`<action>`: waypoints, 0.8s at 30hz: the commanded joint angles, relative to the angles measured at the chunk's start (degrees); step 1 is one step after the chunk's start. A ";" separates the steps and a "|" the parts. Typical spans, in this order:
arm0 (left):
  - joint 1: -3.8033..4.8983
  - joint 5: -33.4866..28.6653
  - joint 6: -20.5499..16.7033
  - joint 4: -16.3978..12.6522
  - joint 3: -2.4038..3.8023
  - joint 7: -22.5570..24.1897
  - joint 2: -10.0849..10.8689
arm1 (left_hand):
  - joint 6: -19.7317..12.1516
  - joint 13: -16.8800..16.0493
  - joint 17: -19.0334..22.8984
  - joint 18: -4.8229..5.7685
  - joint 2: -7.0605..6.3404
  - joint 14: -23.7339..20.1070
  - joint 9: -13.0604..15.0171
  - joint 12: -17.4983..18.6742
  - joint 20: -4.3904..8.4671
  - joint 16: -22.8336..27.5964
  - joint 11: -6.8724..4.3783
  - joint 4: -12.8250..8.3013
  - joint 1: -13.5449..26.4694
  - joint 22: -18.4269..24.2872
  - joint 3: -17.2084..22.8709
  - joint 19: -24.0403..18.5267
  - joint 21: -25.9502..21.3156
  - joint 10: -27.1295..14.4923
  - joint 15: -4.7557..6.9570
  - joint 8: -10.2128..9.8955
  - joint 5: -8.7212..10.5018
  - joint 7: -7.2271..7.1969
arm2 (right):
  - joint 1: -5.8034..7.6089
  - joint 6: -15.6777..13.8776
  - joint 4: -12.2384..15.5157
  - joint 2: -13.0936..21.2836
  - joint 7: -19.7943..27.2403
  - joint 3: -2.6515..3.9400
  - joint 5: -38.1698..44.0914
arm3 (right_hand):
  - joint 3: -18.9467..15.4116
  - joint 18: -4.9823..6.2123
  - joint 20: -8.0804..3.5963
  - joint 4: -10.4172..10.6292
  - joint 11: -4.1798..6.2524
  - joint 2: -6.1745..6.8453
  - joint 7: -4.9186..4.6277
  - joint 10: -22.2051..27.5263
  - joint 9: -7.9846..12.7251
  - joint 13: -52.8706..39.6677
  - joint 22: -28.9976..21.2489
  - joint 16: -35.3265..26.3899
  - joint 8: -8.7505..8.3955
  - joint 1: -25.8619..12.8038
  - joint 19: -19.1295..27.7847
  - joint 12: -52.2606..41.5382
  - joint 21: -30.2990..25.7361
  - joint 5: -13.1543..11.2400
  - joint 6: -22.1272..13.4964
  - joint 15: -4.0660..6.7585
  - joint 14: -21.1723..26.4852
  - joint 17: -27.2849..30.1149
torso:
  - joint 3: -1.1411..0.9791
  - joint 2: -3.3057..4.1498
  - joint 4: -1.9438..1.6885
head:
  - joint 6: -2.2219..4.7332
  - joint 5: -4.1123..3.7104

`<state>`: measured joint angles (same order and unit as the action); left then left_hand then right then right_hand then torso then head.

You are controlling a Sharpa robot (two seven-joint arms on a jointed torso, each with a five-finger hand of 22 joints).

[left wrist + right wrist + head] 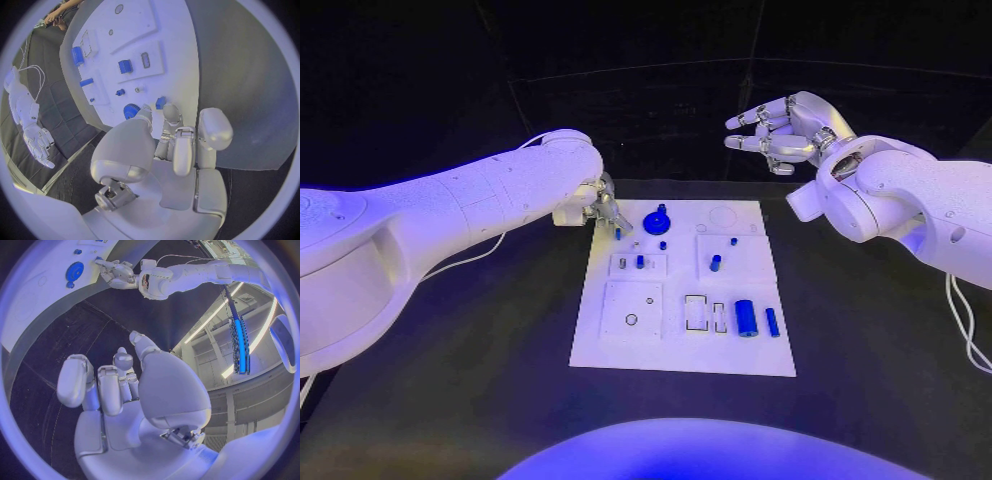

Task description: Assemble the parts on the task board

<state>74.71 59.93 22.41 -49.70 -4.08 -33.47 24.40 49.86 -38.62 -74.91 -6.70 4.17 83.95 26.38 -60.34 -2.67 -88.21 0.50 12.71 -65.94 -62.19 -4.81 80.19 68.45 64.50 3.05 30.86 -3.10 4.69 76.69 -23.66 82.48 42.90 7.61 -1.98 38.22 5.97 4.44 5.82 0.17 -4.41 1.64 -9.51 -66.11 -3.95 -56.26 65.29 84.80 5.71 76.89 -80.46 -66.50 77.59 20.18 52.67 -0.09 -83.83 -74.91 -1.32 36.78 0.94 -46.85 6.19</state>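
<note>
The white task board [682, 345] lies in the middle of the table. My left hand [599, 208] hovers at its far left corner and holds nothing, with a small blue peg [619, 233] just below its fingertips; the left wrist view shows that peg [160, 103] standing on the board [181, 70]. Beside it sits a round blue gear-like part [656, 218] [130, 111]. My right hand [783, 130] is raised beyond the board's far right corner, fingers apart and holding nothing. Near the board's front right lie a blue cylinder [746, 318] and a slim blue bar [772, 321].
Several small blue pieces stand in the board's middle rows, among them one [640, 262] on the left and one [715, 262] on the right. Rectangular slots [695, 312] and a round hole [632, 320] are open. Black table surrounds the board.
</note>
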 commanded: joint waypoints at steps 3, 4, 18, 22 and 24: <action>0.05 0.54 0.79 0.17 -0.02 0.48 -0.10 | 0.55 -0.03 -12.57 0.95 0.44 5.40 -0.12 -0.14 -0.09 -0.42 -0.08 -0.62 -1.03 -0.11 0.13 0.33 0.23 0.30 0.33 0.34 0.26 0.02 | 0.12 0.39 -0.02 -0.06 0.39 0.05 0.10 | 0.32 0.46 -0.08 -0.08 -0.02 0.03 -0.08 0.57 0.09 0.05 -0.05 -0.25 -0.36 -0.16 0.31 -0.06 -0.24 0.25 -0.39 0.23 -3.98 -7.02 | 0.00 0.01 -0.02 | -0.03 -0.02; 0.05 0.54 0.74 0.21 -0.02 0.46 -0.10 | 0.57 0.00 -12.57 0.95 0.68 5.40 -0.15 -0.13 -0.08 -0.42 -0.09 -0.78 -1.28 -0.13 0.28 0.32 0.24 0.30 0.34 0.36 0.26 0.00 | 0.12 0.40 -0.02 -0.06 0.39 0.05 0.10 | 0.32 0.46 -0.08 -0.08 -0.02 0.03 -0.08 0.57 0.09 0.05 -0.05 -0.25 -0.36 -0.16 0.31 -0.06 -0.24 0.25 -0.39 0.23 -3.98 -7.02 | 0.00 0.00 -0.03 | -0.03 -0.02; 0.04 0.55 1.59 0.40 -0.02 0.13 -0.20 | 0.74 -0.02 -12.79 0.99 1.84 5.45 -0.45 -0.18 -0.01 -0.55 -0.18 -2.66 -3.45 -0.49 1.54 0.30 0.44 0.44 0.41 0.54 0.26 -0.07 | 0.12 0.46 -0.06 -0.14 0.41 0.05 0.10 | 0.32 0.46 -0.08 -0.08 -0.02 0.03 -0.08 0.57 0.09 0.05 -0.05 -0.25 -0.36 -0.16 0.31 -0.06 -0.24 0.25 -0.39 0.23 -3.98 -7.02 | 0.00 0.02 0.01 | -0.17 -0.11; 0.04 0.55 1.66 0.48 -0.02 0.31 -0.22 | 0.80 -0.13 -12.93 0.99 1.84 5.48 -0.49 -0.25 -0.01 -0.62 -0.21 -2.89 -3.65 -0.51 1.63 0.29 0.45 0.53 0.42 0.55 0.26 -0.09 | 0.12 0.48 -0.07 -0.14 0.42 0.05 0.10 | 0.39 0.45 -0.08 -0.06 -0.03 0.00 -0.09 0.51 0.09 -0.04 -0.03 -0.24 -0.36 -0.14 0.30 -0.15 -0.24 0.29 -0.40 0.22 -3.98 -7.03 | 0.02 0.02 0.03 | -0.22 -0.13; 0.04 0.55 1.72 0.49 -0.02 0.38 -0.23 | 0.89 -0.25 -13.01 1.01 1.87 5.51 -0.52 -0.34 0.00 -0.67 -0.23 -3.01 -3.74 -0.63 1.69 0.32 0.54 0.63 0.43 0.58 0.26 -0.12 | 0.12 0.48 -0.06 -0.13 0.44 0.05 0.10 | 0.39 0.45 -0.08 -0.06 -0.03 0.00 -0.09 0.51 0.09 -0.04 -0.03 -0.24 -0.36 -0.14 0.30 -0.15 -0.24 0.29 -0.40 0.22 -3.98 -7.03 | 0.00 0.02 0.02 | -0.26 -0.14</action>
<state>74.68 59.97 23.13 -49.29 -4.10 -33.51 24.24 50.35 -38.82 -74.91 -6.70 6.07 83.95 25.94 -60.34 -2.67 -88.49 0.30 10.02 -68.94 -62.76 -3.06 80.19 68.68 64.71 3.05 31.09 -3.10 4.64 76.69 -23.57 82.42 42.80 7.61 -1.98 38.23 5.97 4.44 5.82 0.17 -4.41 1.64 -9.50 -66.11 -3.96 -56.27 65.29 84.81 5.71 76.89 -80.47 -66.50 77.59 20.18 52.67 -0.09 -83.83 -74.90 -1.31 36.79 0.93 -47.05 6.05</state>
